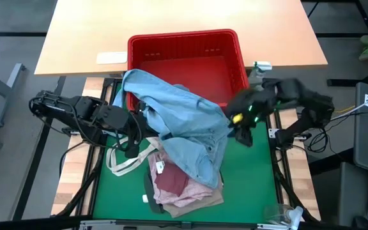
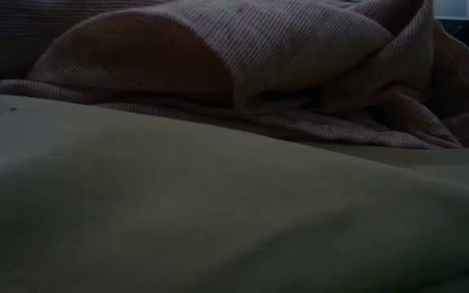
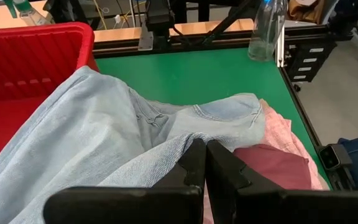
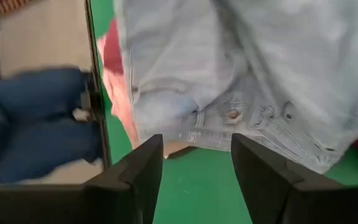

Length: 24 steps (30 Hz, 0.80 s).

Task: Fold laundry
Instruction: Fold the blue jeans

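Light blue denim jeans (image 1: 184, 121) spill out of the red basket (image 1: 184, 54) over its near wall and onto the laundry pile on the green mat (image 1: 254, 172). Under them lie a mottled pink top (image 1: 171, 182) and beige trousers (image 1: 197, 199). My left gripper (image 1: 139, 130) is shut at the jeans' left edge. My right gripper (image 1: 241, 131) hangs open just above the jeans' waistband and button (image 4: 233, 114), touching nothing. Pink and beige cloth (image 2: 234, 98) fills the low view. My left gripper pinches an edge of the jeans (image 3: 173, 160) between its two shut fingers (image 3: 194, 165), coming slanting down from the table's left. The fingers themselves hide the exact place of contact. The denim runs from the hold up over the basket's wall (image 3: 55, 62).
A white tote bag (image 1: 128, 161) with loose handles lies on the mat left of the pile. A clear bottle (image 3: 266, 28) stands at the mat's near right corner. A person's legs in dark blue trousers (image 4: 36, 134) are beside the table. Bare mat lies to the right.
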{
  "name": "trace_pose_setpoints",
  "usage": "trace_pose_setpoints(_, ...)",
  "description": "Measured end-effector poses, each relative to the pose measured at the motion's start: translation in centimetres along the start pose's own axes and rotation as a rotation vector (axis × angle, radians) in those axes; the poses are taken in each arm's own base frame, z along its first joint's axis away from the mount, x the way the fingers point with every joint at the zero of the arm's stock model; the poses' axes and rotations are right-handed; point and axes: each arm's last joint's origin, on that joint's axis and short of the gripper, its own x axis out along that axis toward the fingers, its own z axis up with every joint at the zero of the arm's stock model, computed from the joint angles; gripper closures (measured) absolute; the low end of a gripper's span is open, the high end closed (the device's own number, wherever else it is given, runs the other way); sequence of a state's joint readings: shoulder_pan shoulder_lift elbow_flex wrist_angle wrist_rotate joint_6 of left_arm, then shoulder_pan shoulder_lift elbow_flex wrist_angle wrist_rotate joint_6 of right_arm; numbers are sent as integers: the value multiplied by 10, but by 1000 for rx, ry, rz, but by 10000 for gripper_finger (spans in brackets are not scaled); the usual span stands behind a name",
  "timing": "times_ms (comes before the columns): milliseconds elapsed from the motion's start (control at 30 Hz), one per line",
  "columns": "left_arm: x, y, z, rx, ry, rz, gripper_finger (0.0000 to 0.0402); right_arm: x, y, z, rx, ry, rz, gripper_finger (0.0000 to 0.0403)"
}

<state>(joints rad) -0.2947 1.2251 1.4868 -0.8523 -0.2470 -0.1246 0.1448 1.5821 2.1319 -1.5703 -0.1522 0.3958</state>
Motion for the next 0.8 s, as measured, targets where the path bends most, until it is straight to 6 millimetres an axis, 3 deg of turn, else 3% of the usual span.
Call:
trace_pose_setpoints(267,0,0,0,0,0,1,402,60,61,-10,-158,96,-144,212)
trace_pose_setpoints(500,0,0,0,0,1,2,401,116,113,-35,-254,182,-235,212)
trace_pose_setpoints(800,0,0,0,0,1,2,401,190,155,-61,-228,220,-330,212)
